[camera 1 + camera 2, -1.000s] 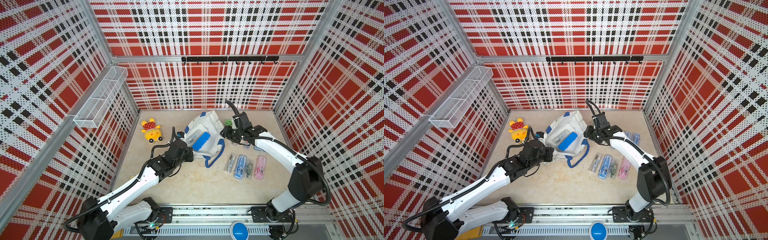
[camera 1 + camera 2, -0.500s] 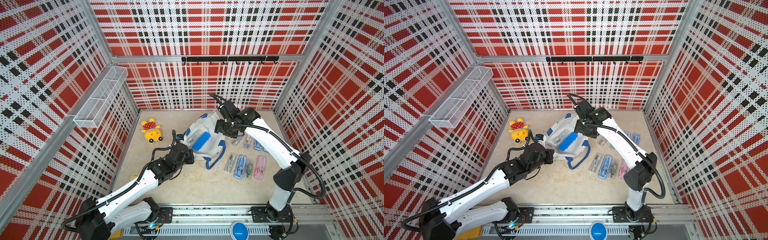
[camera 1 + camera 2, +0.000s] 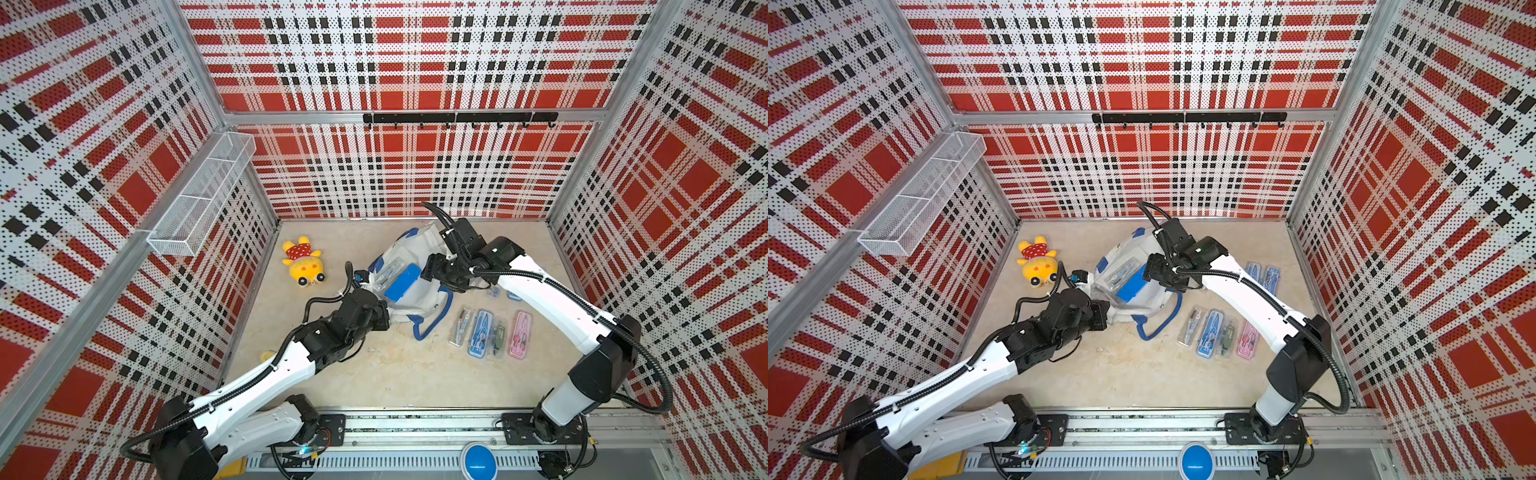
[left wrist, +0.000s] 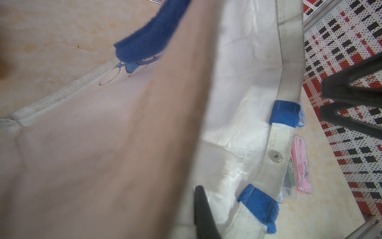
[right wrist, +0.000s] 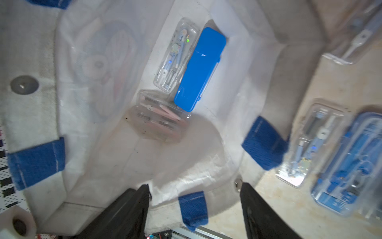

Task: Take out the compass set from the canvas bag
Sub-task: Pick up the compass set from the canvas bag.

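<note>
In a top view the canvas bag [image 3: 417,249] lies on the tabletop [image 3: 395,374]. The left hand [image 3: 384,318] is pinched shut on the bag's rim, I think to keep its mouth open. The left wrist view shows mostly that cloth. In the right wrist view the right hand [image 5: 194,207] is wide, holding nothing, over the bag's mouth. A compass set [image 5: 175,55] lies inside the bag, beside a blue case [image 5: 200,68].

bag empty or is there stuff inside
Not empty: the open bag holds a blue case, a clear compass case and a pinkish case, seen in the right wrist view.
</note>
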Tool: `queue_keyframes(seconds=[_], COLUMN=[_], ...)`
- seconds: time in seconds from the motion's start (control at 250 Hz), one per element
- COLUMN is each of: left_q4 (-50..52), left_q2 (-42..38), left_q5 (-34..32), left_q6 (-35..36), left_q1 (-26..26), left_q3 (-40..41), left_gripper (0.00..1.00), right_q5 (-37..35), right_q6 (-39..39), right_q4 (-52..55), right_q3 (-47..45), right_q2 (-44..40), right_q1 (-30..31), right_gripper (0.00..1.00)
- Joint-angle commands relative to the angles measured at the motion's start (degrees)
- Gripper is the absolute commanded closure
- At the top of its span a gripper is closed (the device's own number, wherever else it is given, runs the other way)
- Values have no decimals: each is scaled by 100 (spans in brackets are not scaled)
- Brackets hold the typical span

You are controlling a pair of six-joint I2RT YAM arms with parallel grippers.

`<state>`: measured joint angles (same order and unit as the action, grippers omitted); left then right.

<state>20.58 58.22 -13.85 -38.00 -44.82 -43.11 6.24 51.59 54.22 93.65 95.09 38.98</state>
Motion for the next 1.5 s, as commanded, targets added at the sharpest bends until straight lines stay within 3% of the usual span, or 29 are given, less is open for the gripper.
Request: queue_keyframes(seconds=[0.0, 0.336, 0.596, 0.892, 1.32, 1.497], left_q4=[-123, -147, -226, -344, -298, -190], left_q2=[-207, -302, -323, -163, -68, -71], left_q5=[-39, -93, -101, -95, -109, -163], left_q6=[-67, -120, -173, -203, -279, -296], left_q1=[-97, -247, -420, -727, -1251, -1430], left_q3=[22, 112, 180, 181, 224, 216], left_gripper=[100, 100, 100, 100, 100, 100], right_q5=[453, 443, 57, -53, -84, -35], right_q6=[528, 1725, 2409, 2862, 2797, 2766], right_q4=[-827, -1888, -2238, -2714, -3122, -2670], right_q3=[-66, -367, -343, -603, -686, -448], right_q2=[311, 1231, 1831, 2398, 2965, 3255], right_q1=[57, 51, 53, 50, 48, 17], right_gripper=[36, 45, 29, 25, 22, 27])
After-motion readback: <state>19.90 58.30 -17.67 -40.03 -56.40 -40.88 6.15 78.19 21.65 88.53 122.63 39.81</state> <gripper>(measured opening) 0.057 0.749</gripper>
